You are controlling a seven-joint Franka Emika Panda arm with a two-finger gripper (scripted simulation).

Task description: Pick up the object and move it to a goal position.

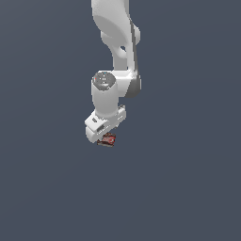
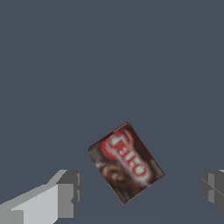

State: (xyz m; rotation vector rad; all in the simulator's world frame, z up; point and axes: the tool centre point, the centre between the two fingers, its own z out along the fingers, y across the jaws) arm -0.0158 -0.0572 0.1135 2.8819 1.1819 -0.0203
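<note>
The object (image 2: 126,162) is a small flat dark brown box with a red label and pale lettering, lying turned at an angle on the grey floor. In the wrist view it sits between the two grey fingers (image 2: 70,192), clear of both. My gripper (image 2: 141,190) is open, with its jaws wide apart on either side of the box. In the exterior view the white gripper (image 1: 104,138) hangs straight down right over the object (image 1: 109,140), which peeks out beneath the hand; the fingertips are hidden there.
A plain dark grey floor (image 1: 188,188) stretches all around. The white arm (image 1: 115,47) rises from the hand to the top of the exterior view. No other objects show.
</note>
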